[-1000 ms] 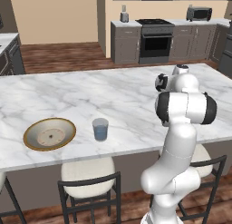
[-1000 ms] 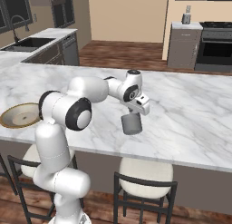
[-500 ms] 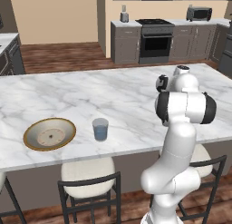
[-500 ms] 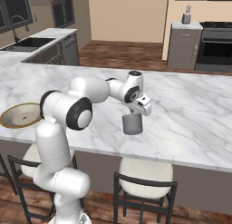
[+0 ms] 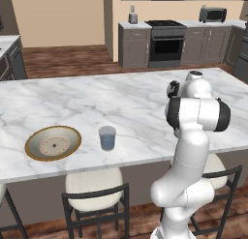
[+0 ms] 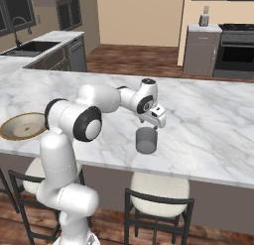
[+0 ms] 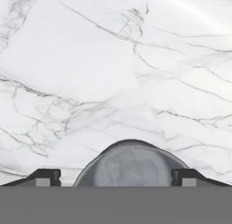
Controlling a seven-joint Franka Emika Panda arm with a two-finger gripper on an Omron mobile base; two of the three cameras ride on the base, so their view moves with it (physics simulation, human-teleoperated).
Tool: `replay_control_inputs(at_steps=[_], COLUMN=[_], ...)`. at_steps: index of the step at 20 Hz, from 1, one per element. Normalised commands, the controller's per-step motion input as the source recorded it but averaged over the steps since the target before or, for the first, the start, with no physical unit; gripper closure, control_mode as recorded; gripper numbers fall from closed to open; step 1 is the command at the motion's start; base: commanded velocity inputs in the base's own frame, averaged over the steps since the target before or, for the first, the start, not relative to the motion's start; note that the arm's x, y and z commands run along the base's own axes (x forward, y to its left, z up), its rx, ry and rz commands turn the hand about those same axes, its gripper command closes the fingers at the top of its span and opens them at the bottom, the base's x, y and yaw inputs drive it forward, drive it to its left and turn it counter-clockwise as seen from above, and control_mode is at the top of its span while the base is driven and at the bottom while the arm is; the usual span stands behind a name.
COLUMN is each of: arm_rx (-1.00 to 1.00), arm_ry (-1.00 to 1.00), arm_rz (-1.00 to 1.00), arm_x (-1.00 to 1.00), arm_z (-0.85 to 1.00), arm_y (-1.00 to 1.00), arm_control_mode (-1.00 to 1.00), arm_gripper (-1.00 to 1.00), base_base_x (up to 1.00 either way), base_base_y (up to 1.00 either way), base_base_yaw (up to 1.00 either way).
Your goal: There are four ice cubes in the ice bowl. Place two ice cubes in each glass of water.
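Hand view: fingers (image 7: 116, 177) spread wide just above the darker glass of water (image 6: 146, 141) on the worktop (image 6: 208, 130) — empty. A descent could knock it over; the ice bowl (image 5: 53, 142) lies well apart, beside the bluish glass (image 5: 107, 138).
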Motion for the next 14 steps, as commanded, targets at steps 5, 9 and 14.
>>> replay_control_inputs(at_steps=[5, 9, 14], arm_rx=[0.0, 0.0, 0.03], arm_ry=[-0.04, -0.29, -0.4], arm_rz=[0.0, 0.01, 0.08], arm_x=[-0.01, -0.66, -1.0], arm_z=[-0.01, 0.49, 0.01], arm_y=[0.0, -0.13, -0.13], arm_control_mode=[-1.0, -1.0, -1.0], arm_gripper=[-1.0, -1.0, -1.0], base_base_x=[0.0, 0.0, 0.0], base_base_y=[0.0, 0.0, 0.0], base_base_yaw=[0.0, 0.0, 0.0])
